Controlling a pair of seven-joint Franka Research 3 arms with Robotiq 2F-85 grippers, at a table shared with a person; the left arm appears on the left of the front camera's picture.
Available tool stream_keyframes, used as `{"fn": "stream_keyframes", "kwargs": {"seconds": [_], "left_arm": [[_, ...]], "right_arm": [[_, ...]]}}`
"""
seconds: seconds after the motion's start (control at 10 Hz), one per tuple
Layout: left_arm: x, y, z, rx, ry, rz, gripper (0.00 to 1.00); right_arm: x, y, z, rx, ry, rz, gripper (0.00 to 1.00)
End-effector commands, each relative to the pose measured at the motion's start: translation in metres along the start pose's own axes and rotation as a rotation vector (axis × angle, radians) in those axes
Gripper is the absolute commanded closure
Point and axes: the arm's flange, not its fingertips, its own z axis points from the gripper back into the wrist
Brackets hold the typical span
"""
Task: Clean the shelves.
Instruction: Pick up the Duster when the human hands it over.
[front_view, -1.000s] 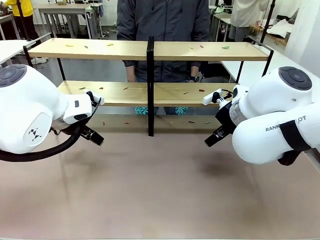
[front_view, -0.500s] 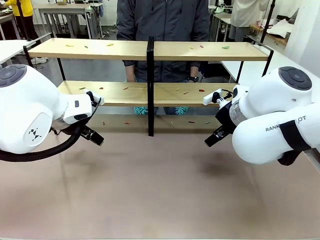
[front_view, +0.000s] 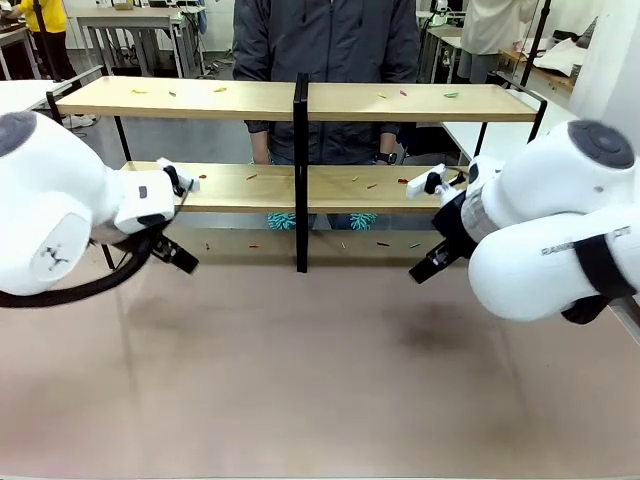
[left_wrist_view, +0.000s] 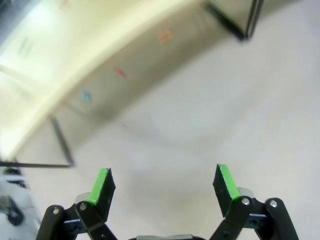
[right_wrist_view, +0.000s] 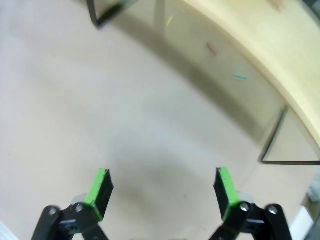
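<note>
The shelves (front_view: 240, 98) stand across the far half of the table: two long light wooden boards on a thin black frame with a black centre post (front_view: 300, 170). Small coloured scraps lie on both boards and on the tabletop beneath them. My left gripper (front_view: 180, 256) hangs in front of the rack's left half, open and empty (left_wrist_view: 164, 187). The lower board (left_wrist_view: 60, 65) and scraps (left_wrist_view: 119, 72) show blurred ahead of it. My right gripper (front_view: 426, 267) hangs before the right half, open and empty (right_wrist_view: 161, 187), with the board (right_wrist_view: 280, 45) and scraps (right_wrist_view: 212, 48) beyond.
A person in a dark jacket (front_view: 330, 50) stands behind the rack, holding two teal brush-like tufts (front_view: 282, 220) below the lower board. White tables (front_view: 520, 130) flank the rack. The beige tabletop (front_view: 320, 380) spreads toward me.
Both arms have lifted slightly. The left arm's bulk has shifted left and up, and its gripper has risen a little. The rack and scraps have not moved.
</note>
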Motion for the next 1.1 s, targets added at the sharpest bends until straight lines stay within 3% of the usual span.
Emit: {"fn": "stream_keyframes", "kwargs": {"seconds": [0.0,0.1,0.3,0.4,0.5,0.6,0.7,1.0], "left_arm": [[-0.031,-0.013,0.139,0.11,-0.212,-0.057,0.0],[-0.027,-0.023,0.194,0.111,-0.3,-0.082,0.0],[-0.049,-0.046,0.248,0.092,-0.433,-0.106,0.0],[-0.054,-0.052,0.247,0.001,-0.45,-0.124,0.0],[-0.053,-0.051,0.238,0.083,-0.422,-0.106,0.0],[0.031,-0.033,0.288,0.101,-0.455,-0.107,0.0],[0.025,-0.04,0.302,0.079,-0.46,-0.12,0.0],[0.041,-0.036,0.292,0.052,-0.511,-0.064,0.0]], "right_arm": [[0.014,-0.011,0.128,-0.059,-0.104,0.033,0.0],[0.019,-0.012,0.181,-0.072,-0.134,0.069,0.0],[0.013,0.001,0.244,-0.155,-0.25,0.112,0.0],[0.007,0.007,0.249,-0.198,-0.267,0.177,0.0],[0.019,-0.003,0.235,-0.127,-0.22,0.06,0.0],[0.019,-0.003,0.235,-0.127,-0.22,0.06,0.0],[0.01,0.004,0.272,-0.167,-0.265,0.101,0.0],[0.028,0.001,0.262,-0.172,-0.287,0.042,0.0]]}}
